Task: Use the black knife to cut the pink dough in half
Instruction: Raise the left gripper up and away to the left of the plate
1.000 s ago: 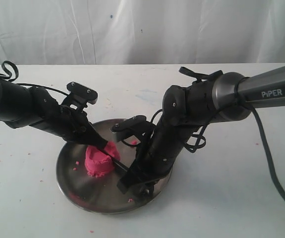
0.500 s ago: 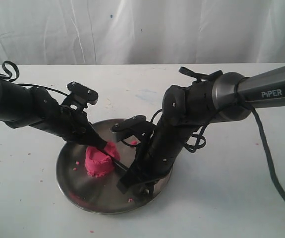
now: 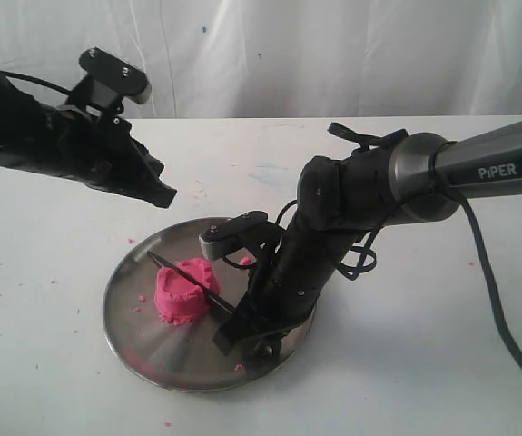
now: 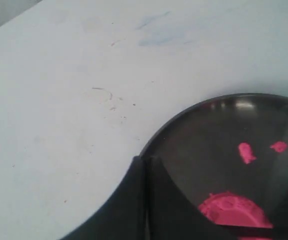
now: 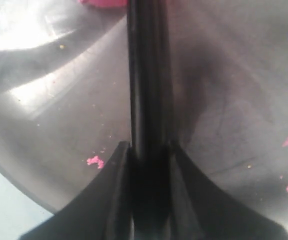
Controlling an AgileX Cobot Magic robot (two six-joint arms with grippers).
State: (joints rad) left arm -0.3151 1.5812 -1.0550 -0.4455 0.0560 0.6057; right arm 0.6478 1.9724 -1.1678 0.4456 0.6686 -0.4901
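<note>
The pink dough [image 3: 182, 293] sits as one rounded mound on the left-centre of a round steel plate [image 3: 142, 341], which rests on the white table [image 3: 424, 363]. The black knife [image 3: 188, 281] lies slanting across the dough's far side, its point reaching toward the plate's left rim and its handle running down to the right under the right arm. How deep the blade sits in the dough cannot be made out from the exterior view, since the mound hides the contact line.

The right tool [image 3: 238, 329] is low over the plate's near right part, mostly covered by its own arm. In the right wrist view its two fingers [image 5: 114, 200] are closed narrowly on the knife handle [image 5: 149, 100], which runs straight away from the camera over the shiny plate [image 5: 43, 100]; only a sliver of pink shows at the frame edge, so the blade end is cut off there.

The left tool [image 3: 162, 193] hangs in the air above and to the left of the plate, well apart from the dough. In the left wrist view its fingers [image 4: 128, 200] appear pressed together with nothing between them, though their tips are blurred and dark. Beyond them the plate rim [image 4: 184, 112] and the dough's top [image 4: 231, 211] show, partly cropped.

Small pink crumbs [image 3: 240, 367] lie scattered on plate and table.
</note>
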